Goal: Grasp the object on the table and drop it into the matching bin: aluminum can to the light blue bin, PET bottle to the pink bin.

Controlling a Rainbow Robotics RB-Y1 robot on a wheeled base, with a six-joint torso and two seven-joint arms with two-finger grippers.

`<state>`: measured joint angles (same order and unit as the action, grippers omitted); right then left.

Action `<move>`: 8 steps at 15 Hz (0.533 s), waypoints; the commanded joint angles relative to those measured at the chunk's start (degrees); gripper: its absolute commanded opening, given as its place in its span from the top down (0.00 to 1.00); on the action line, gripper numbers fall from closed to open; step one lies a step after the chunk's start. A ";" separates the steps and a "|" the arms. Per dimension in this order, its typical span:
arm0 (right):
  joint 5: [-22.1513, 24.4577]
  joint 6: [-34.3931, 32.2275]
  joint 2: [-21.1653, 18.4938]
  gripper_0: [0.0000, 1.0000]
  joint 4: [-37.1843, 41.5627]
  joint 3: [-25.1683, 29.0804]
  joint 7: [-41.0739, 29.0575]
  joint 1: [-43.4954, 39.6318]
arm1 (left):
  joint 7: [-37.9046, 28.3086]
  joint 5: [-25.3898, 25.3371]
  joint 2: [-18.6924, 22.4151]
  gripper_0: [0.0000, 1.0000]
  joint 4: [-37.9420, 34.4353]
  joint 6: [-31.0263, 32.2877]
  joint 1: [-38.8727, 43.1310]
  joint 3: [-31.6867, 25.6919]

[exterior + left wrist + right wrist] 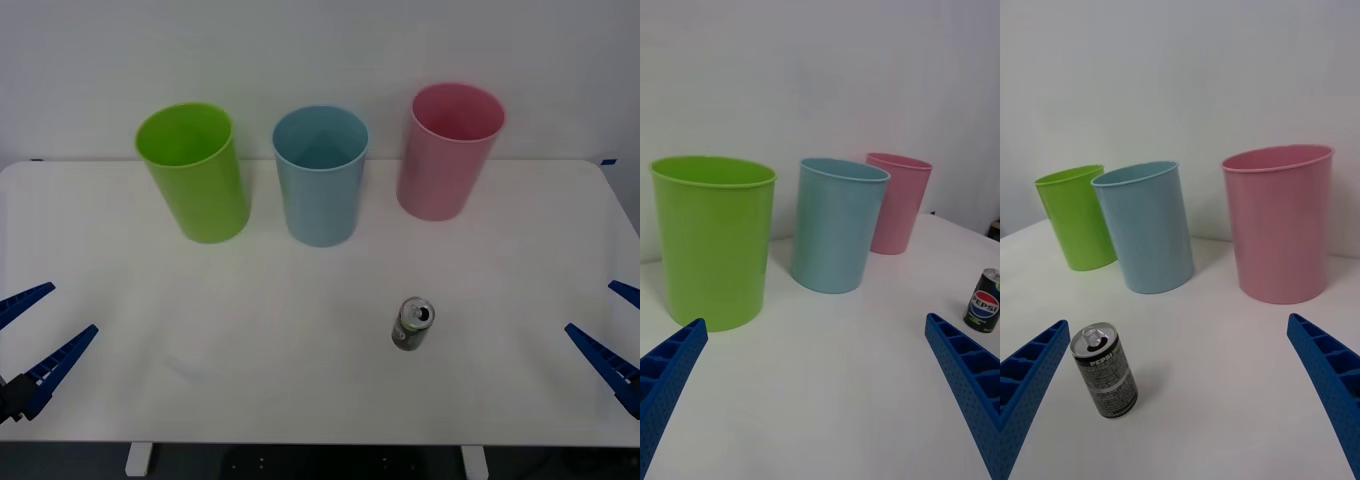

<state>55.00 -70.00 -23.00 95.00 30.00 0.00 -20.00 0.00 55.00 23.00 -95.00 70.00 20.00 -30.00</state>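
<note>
On white table (pixel 300 400), well forward of pale wall (pixel 300 50), dark silver-topped can (pixel 412 324) stands upright; left gripper (pixel 30 335), right gripper (pixel 612 325) both spread, empty.

A matt white table (pixel 300 380) is seen. Smooth plastic is shown by the light blue bin (pixel 320 180) and pink bin (pixel 450 150). The aluminum can (pixel 1105 371), well away from the right gripper's (pixel 1180 390) ribbed blue fingers (pixel 1030 375), is topped in shiny metal.

Front view looks down from above the table (pixel 300 400); both wrist views (from well above the tabletop) share the bins.
</note>
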 commanded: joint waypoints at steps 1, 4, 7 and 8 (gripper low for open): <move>0.00 0.00 0.00 0.00 0.00 0.00 0.00 0.00 | 0.00 0.00 0.00 0.00 0.00 0.00 0.00 0.00; -1.47 -0.31 0.94 0.00 1.15 -0.29 -0.26 -2.32 | 0.00 0.00 0.00 0.00 0.00 0.00 0.00 0.00; -2.88 -0.22 -0.64 0.00 1.94 -1.70 0.18 -4.96 | 0.00 0.00 0.00 0.00 0.00 0.00 0.00 0.00; -2.88 -0.66 -0.99 0.00 2.03 -1.79 0.62 -5.75 | 0.00 0.00 0.00 0.00 0.00 0.00 0.00 0.00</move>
<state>52.15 -70.25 -23.59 96.98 28.35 0.20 -24.90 0.00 55.00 23.00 -95.00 70.00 20.00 -30.00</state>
